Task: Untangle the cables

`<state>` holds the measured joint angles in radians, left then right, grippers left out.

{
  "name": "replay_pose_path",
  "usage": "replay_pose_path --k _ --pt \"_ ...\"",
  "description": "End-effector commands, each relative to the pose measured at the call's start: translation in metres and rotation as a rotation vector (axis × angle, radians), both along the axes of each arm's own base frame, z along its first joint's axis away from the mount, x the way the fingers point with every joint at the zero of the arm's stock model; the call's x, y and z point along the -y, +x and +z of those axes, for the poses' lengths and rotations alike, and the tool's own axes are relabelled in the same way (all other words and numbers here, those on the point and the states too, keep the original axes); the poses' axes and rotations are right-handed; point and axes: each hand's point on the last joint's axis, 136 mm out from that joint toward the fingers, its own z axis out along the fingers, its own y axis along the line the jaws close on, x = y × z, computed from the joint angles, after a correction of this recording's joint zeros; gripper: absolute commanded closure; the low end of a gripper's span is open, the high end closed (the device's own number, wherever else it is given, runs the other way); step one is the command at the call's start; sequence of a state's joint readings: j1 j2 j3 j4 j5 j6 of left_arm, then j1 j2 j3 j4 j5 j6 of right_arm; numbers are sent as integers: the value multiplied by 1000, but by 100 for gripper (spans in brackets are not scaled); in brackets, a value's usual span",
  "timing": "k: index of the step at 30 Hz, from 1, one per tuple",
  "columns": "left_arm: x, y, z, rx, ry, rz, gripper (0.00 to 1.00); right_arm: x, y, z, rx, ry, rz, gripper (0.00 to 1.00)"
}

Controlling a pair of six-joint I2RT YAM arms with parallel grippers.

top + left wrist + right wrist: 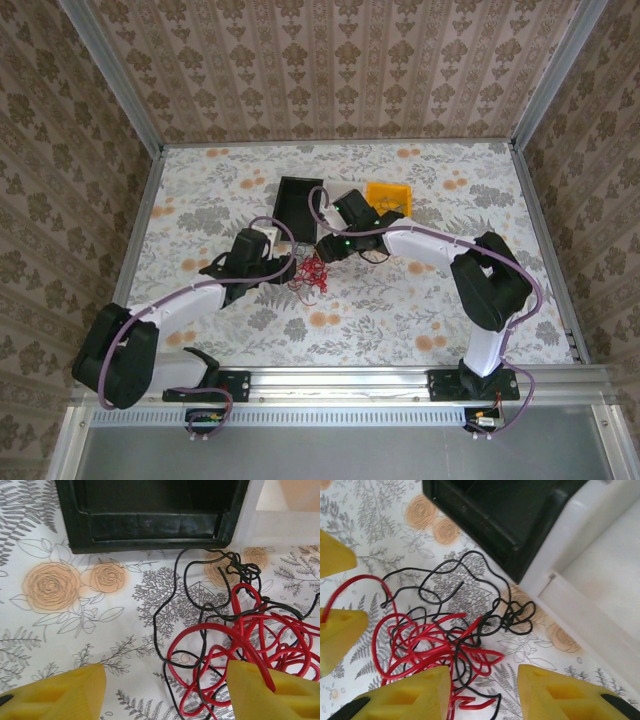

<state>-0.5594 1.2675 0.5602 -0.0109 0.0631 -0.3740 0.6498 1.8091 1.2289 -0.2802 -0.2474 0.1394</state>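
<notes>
Left claw (165,672) and right claw (485,675) sit open over the cables (215,626), near the middle of the table; I'd pinch separate strands, then draw apart gently.

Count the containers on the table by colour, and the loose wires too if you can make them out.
Black rectangular plastic tray: 1
White plastic tray: 1
Orange-yellow square plastic bin: 1
Total: 3 containers
Thin red and black wires: 1 knotted tangle; the strands are too interlaced to count singly.
</notes>
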Motion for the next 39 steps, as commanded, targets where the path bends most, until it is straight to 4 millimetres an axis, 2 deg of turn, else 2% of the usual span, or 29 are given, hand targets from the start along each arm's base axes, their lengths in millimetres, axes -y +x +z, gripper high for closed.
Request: replay_pose_path --k 1,6,18,25,33,36,39 --pt "8 -1 -2 -23 -32 -27 35 2 -22 0 -31 -4 66 60" --pt "13 1 -4 -28 -26 -45 36 8 -27 -5 -36 -28 64 63" --pt "23 -2 -3 -29 -11 -80 37 2 -17 -18 -36 -28 46 66" --pt "24 -3 -5 -29 -1 -82 37 8 -13 -27 -35 -54 15 71" --pt "27 -1 -11 -40 7 -86 38 22 0 -26 -5 -61 -58 97" --pt "27 -1 -13 -43 8 -84 39 28 2 -21 16 -63 -79 100" --pt "27 -1 -17 -50 11 -85 49 36 4 -11 48 -64 -100 100"
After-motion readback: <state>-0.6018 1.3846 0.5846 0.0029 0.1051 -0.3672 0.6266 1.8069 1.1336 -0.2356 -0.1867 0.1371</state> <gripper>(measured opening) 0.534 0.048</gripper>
